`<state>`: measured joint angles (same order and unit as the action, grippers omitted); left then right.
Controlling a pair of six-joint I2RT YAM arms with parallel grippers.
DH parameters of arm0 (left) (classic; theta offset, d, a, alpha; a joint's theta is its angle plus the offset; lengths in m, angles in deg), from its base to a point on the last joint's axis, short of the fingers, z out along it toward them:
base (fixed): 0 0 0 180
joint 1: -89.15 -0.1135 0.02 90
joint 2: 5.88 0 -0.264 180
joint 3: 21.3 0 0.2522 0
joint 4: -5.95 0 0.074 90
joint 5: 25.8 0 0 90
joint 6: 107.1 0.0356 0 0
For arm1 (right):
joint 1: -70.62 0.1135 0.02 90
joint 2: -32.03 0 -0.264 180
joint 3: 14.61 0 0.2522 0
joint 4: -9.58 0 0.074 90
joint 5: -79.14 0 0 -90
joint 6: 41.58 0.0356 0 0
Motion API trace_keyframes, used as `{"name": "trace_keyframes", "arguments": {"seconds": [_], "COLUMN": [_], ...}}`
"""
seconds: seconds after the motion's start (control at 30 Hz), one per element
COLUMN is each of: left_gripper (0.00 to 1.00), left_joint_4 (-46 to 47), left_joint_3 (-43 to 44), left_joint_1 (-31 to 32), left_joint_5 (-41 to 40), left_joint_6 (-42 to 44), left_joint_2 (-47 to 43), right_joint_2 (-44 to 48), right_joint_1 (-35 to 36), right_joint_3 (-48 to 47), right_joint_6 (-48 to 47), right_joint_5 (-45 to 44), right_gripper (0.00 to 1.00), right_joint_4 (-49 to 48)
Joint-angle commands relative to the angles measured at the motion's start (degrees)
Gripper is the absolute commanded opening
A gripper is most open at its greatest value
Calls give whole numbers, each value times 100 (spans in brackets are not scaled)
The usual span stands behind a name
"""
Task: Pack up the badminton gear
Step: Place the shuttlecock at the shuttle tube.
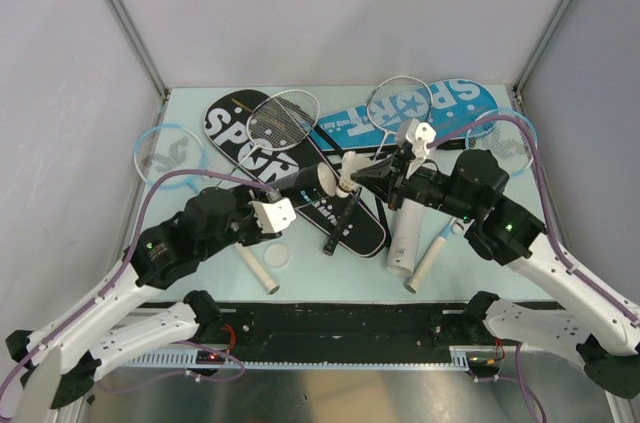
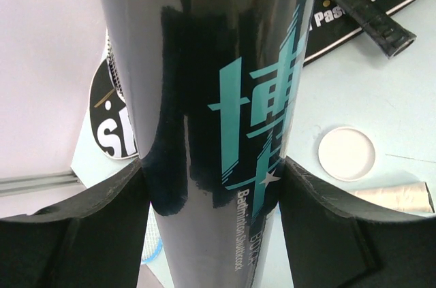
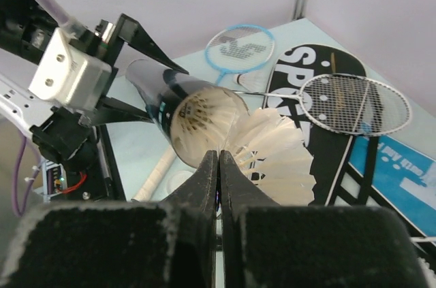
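Observation:
My left gripper (image 2: 212, 165) is shut on a black tube (image 2: 204, 97) with teal lettering, which it holds off the table over the black cover (image 1: 235, 128). The tube's open mouth (image 3: 197, 124) faces my right gripper (image 3: 219, 158). That gripper is shut on the feather skirt of the white shuttlecock (image 3: 279, 158), just in front of and right of the tube's mouth. In the top view the shuttlecock (image 1: 347, 178) hangs between the tube (image 1: 305, 183) and the right gripper (image 1: 364, 178). Silver rackets (image 1: 283, 115) (image 1: 398, 103) and light-blue rackets (image 1: 168, 153) (image 1: 505, 143) lie on the table.
The blue cover (image 1: 450, 103) lies at the back right. A white tube (image 1: 403, 238) and a racket handle (image 1: 432, 258) lie under the right arm. A round white lid (image 1: 278, 256) and another handle (image 1: 255, 268) lie near the left arm. Frame posts stand at the back corners.

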<state>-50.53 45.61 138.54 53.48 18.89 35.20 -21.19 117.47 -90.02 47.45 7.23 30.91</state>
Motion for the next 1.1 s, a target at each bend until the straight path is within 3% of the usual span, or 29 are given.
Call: {"name": "trace_keyframes", "arguments": {"seconds": [0.0,0.23,0.43,0.77,1.07], "left_gripper": [24,24,24,25,24], "left_joint_4": [510,507,506,513,522], "left_joint_3": [84,168,82,212,403], "left_joint_1": [44,38,44,38,36], "left_joint_5": [43,172,-15,84,136], "left_joint_6": [2,-72,-71,-162,-375], "left_joint_2": [-135,-73,-138,-99,16], "right_joint_2": [224,70,226,445,66], "right_joint_1": [-140,-85,-67,-58,98], "right_joint_3": [-155,102,127,204,629], "right_joint_6": [-208,337,408,557,1066], "right_joint_5": [-200,-58,-430,-559,-560], "right_gripper": [0,0,0,0,0], "right_joint_4": [206,-490,-852,-937,-1983]}}
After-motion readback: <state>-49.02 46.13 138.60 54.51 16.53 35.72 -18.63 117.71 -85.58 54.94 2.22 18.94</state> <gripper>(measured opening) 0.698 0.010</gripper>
